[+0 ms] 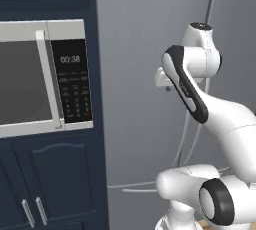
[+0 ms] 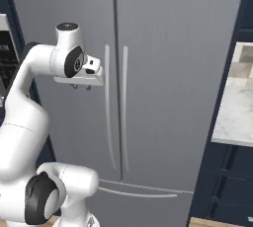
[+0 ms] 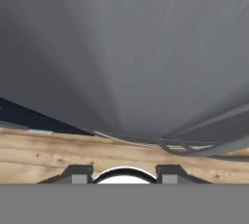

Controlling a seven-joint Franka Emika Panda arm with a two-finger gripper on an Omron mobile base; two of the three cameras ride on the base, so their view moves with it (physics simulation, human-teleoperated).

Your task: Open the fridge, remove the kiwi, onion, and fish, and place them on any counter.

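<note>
The fridge [image 2: 163,73] is a tall grey double-door unit with both doors shut, and it also shows in the left base view [image 1: 140,49] and the hand view [image 3: 121,47]. Its two long curved handles [image 2: 107,107] run down the middle seam. My gripper [image 2: 81,87] hangs in front of the left door, just left of the handles and pointing down. Its two fingertips [image 3: 78,173] stand apart with nothing between them. The kiwi, the onion and the fish are hidden behind the shut doors. A slice of the marble counter [image 2: 234,112] lies at the right.
A silver microwave [image 1: 40,79] sits in navy cabinetry [image 1: 50,174] left of the fridge. A long horizontal handle [image 2: 138,191] crosses the fridge's lower drawer. Navy drawers [image 2: 222,181] stand under the counter. Wooden floor [image 3: 48,155] shows below.
</note>
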